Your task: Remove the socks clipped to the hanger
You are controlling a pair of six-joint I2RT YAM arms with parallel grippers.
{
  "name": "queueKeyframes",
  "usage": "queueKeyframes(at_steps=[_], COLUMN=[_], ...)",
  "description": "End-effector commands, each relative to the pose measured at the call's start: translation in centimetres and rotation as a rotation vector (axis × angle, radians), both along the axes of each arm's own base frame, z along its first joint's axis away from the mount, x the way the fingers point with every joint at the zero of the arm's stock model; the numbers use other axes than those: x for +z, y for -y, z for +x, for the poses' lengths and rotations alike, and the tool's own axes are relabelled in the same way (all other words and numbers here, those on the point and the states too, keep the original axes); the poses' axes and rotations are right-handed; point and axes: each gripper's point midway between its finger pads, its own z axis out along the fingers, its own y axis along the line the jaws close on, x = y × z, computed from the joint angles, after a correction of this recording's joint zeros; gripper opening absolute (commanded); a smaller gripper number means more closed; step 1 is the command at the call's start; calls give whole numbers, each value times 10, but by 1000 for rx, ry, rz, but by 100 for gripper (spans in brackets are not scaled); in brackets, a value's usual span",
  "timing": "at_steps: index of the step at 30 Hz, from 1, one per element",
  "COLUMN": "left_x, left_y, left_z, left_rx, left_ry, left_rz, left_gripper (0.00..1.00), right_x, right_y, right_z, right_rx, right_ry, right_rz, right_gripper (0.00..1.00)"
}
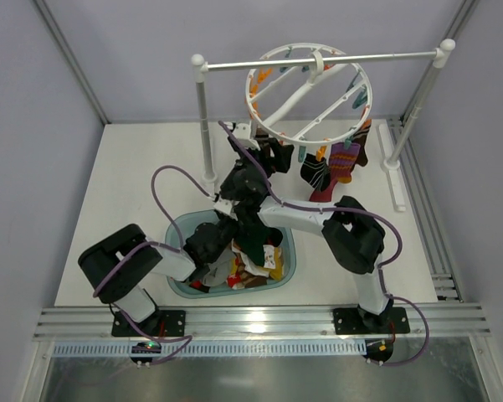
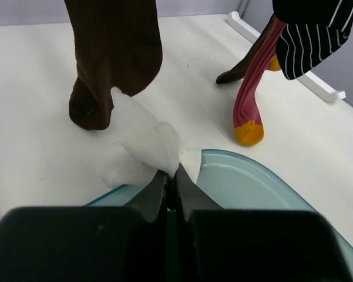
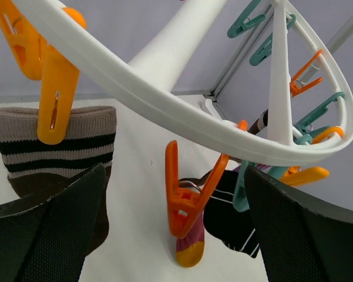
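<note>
Left wrist view is showing the left gripper (image 2: 171, 179) pinching a white sock (image 2: 145, 138), its jaws clamped together on the fabric just above the far rim of a teal basin (image 2: 252, 176). Beyond it, a dark brown sock (image 2: 114, 53) is hanging on the left. A purple-red sock (image 2: 248, 108) with an orange toe and a black striped sock (image 2: 317, 35) are hanging on the right. The right gripper (image 3: 175, 176) is holding its jaws wide apart just beneath the hanger (image 3: 164, 100), with an orange clip (image 3: 185, 200) showing between them. The hanger is hanging from a rail (image 1: 318, 61) at the table's far side.

Left pincer (image 2: 171, 176) shut, low; right pincer (image 3: 175, 173) wide, raised.
</note>
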Motion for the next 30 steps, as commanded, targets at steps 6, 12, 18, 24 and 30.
queueKeyframes(at_steps=[6,12,18,24,30], left_x=[107,118,126,138,149], left_y=[-27,-18,-19,-37,-35], left_z=[-9,-14,-33,-48,-72], left_rx=[61,5,-67,12,89], left_ry=[235,156,84,34,19], left_rz=[-256,-144,-58,3,121], left_gripper=[0,0,0,0,0], right_x=[12,-3,-21,-22,-22], right_y=[3,8,-16,-1,2], right_z=[-48,-74,-72,-83,-82], right_rx=[84,154,347,614,724], right_ry=[159,155,163,81,28], right_rz=[279,286,350,460,505], right_gripper=[100,100,100,100,100])
